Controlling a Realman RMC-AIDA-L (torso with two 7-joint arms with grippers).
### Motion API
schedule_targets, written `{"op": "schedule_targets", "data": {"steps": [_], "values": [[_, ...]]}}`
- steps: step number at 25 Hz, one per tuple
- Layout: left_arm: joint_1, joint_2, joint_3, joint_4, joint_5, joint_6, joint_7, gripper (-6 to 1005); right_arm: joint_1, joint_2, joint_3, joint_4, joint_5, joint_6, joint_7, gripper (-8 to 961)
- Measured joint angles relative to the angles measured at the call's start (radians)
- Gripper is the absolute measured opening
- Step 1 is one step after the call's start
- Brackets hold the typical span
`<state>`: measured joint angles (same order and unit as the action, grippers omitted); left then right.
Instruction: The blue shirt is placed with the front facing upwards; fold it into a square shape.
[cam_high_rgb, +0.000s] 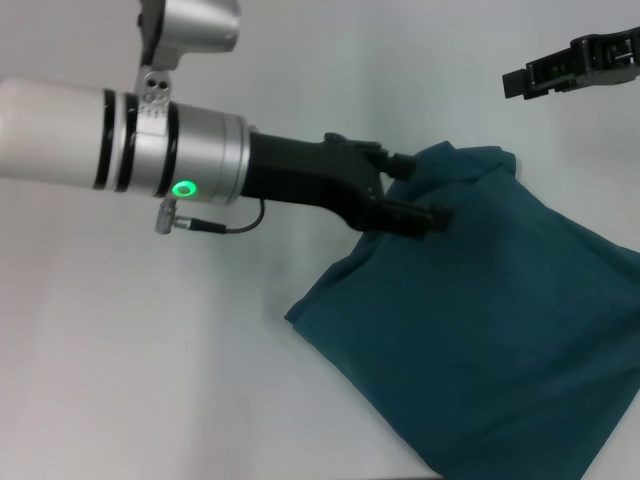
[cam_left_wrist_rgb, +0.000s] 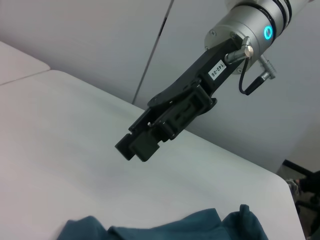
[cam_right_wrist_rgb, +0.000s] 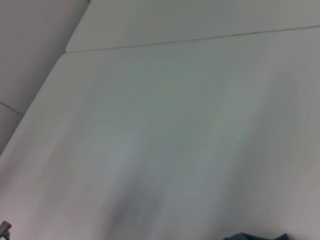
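Blue shirt (cam_high_rgb: 480, 330) — bunched corner at left hand (cam_high_rgb: 425, 195)

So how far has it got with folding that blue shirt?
Partly done, it seems. The blue shirt already lies doubled over on the white table, no lettering showing. The left gripper is at its top corner; the right gripper hangs above the table, apart. Edges look uneven, not square yet.

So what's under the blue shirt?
The white table is all that shows around the blue shirt, which lies bunched on it. Whatever is beneath is covered by cloth. The left tool is at its upper edge; the right tool hangs apart.
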<state>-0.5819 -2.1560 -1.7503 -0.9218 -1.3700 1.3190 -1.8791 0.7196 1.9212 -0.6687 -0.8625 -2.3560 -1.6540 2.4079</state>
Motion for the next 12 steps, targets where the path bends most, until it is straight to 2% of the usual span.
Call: {"op": "schedule_targets", "data": {"steps": [5,12], "values": [[0.040,0.003,-0.018,-0.002,0.015,0.040,-0.020,860,0.009,0.003,-0.005,0.008,0.001,-0.003,0.018,424],[0.056,0.016,-0.065,-0.012,0.042,0.146,-0.079,861,0.029,0.001,-0.015,0.064,-0.003,0.012,0.013,424]]}}
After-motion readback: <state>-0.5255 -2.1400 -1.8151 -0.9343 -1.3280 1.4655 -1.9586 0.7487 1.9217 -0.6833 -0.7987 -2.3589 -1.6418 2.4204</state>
